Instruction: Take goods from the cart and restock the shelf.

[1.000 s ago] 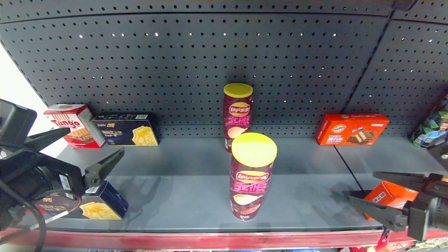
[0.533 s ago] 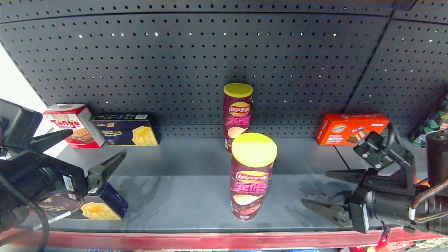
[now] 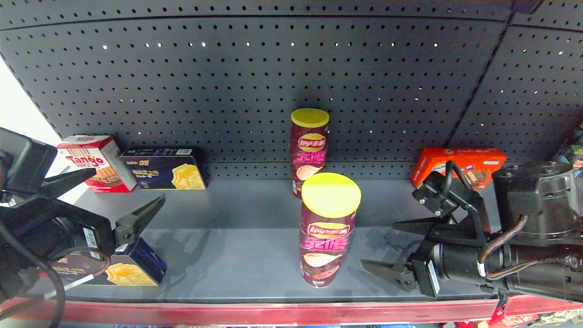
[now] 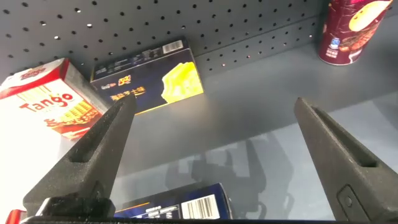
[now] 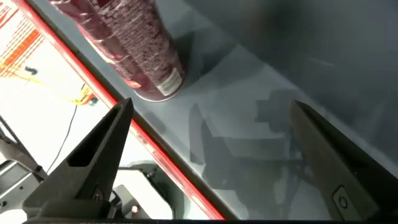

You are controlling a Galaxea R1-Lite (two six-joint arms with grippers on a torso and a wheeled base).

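Grey shelf [image 3: 237, 228], left gripper [image 3: 127, 184] spread, right gripper [image 3: 380, 243] spread near front can [image 3: 327, 237]

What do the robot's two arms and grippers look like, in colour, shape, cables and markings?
Both are matte black. The left gripper and right gripper each have two long, tapering wedge fingers. Each wrist bears a small white sticker. A black cable curves beside the left arm; a brown cable runs along the right arm's cylindrical wrist.
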